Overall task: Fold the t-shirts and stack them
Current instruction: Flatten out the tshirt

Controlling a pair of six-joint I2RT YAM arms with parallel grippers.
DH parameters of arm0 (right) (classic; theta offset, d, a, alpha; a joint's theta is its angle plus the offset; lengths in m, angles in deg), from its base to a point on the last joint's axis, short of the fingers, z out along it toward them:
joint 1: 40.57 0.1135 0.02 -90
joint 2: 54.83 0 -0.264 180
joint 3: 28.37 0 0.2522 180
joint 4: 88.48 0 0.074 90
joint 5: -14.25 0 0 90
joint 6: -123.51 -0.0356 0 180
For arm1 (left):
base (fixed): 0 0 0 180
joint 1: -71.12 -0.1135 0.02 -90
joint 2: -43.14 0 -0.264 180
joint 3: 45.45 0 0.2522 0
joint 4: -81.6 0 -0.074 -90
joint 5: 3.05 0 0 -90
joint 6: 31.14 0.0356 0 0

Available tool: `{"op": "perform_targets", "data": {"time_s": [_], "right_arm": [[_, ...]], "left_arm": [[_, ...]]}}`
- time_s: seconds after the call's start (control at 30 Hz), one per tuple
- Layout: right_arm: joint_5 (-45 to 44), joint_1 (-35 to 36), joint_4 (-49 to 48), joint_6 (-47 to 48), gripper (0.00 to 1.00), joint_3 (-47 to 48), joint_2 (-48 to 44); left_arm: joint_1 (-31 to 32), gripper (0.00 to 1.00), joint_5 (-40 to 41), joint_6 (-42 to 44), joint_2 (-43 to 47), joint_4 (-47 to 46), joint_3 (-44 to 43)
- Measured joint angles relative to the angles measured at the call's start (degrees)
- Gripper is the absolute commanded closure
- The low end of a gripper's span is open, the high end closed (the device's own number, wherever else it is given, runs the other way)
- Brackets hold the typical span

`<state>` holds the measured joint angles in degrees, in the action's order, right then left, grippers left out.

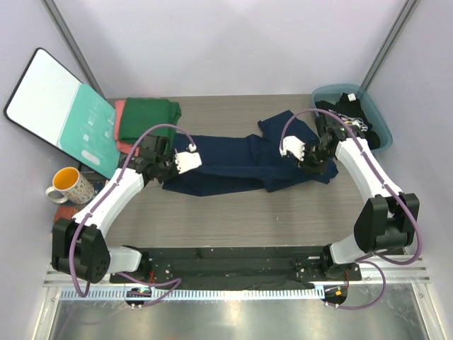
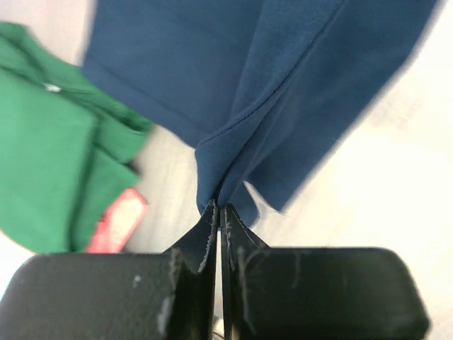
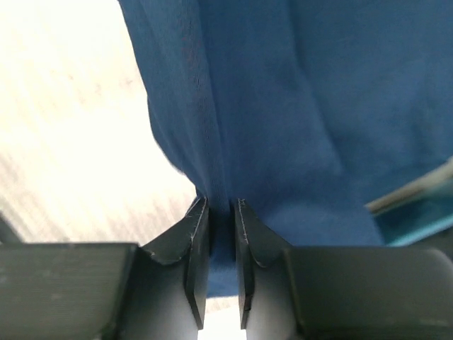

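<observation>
Left end effector (image 2: 218, 207) pinches the navy t-shirt (image 2: 283, 85); right end effector (image 3: 221, 202) narrow, cloth between jaws — I cannot tell if it grips.

Rumpled navy tee (image 1: 226, 167), folded green tee (image 1: 146, 119)

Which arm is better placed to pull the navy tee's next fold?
Probably left: the left claw is pinched tight on the navy tee, while the right claw has jaws slightly parted around the cloth, a doubtful grip.
</observation>
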<state>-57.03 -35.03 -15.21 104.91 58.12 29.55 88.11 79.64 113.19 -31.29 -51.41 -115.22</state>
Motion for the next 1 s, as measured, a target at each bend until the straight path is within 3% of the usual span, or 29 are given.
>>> {"op": "perform_targets", "data": {"time_s": [0.1, 0.13, 0.17, 0.2, 0.33, 0.37, 0.4, 0.47, 0.6, 0.67, 0.83, 1.0], "right_arm": [[-0.6, 0.0, 3.3, 0.9, 0.5, 1.0, 2.1], [-0.9, 0.0, 4.4, 1.3, 0.41, 1.5, 2.9], [-1.4, 0.0, 5.6, 1.6, 0.39, 2.1, 3.8], [-1.9, 0.0, 6.5, 1.9, 0.36, 2.8, 4.7], [-3.8, 0.0, 7.6, 2.2, 0.24, 4.9, 7.3], [-3.9, 0.0, 7.6, 2.2, 0.23, 5.5, 7.4], [-4.0, 0.0, 7.5, 2.1, 0.22, 5.8, 7.4], [-4.0, 0.0, 6.9, 1.9, 0.19, 6.6, 7.1], [-3.6, 0.0, 3.2, -0.2, 0.12, 6.8, 6.4], [-2.9, 0.0, 0.7, -2.0, 0.0, 6.8, 5.8], [0.1, 0.0, -8.0, -8.1, 0.0, 4.5, 1.2], [2.4, 0.2, -15.4, -12.7, 0.0, 0.9, -3.9]], "left_arm": [[-0.6, 0.98, -2.1, 0.3, -0.3, 4.5, -0.1], [-1.0, 0.89, -2.9, 0.8, -0.7, 6.4, -0.2], [-1.4, 0.58, -3.4, 1.6, -1.3, 8.4, -0.5], [-1.9, 0.45, -4.0, 2.4, -2.3, 10.6, -1.2], [-4.4, 0.23, -6.8, 5.0, -8.5, 19.4, -6.6], [-5.2, 0.13, -8.1, 4.7, -10.9, 22.0, -9.1], [-6.4, 0.13, -8.8, 4.8, -12.3, 23.0, -10.5], [-8.1, 0.0, -10.4, 3.3, -14.5, 23.8, -13.4], [-9.9, 0.0, -11.5, -5.1, -14.3, 18.6, -14.8], [-10.0, 0.0, -10.4, -10.7, -12.9, 12.9, -13.4], [-10.3, 0.0, -4.4, -28.7, -6.9, -7.0, -5.6], [-13.3, 0.0, 0.1, -44.7, -6.5, -26.6, 4.1]]}}
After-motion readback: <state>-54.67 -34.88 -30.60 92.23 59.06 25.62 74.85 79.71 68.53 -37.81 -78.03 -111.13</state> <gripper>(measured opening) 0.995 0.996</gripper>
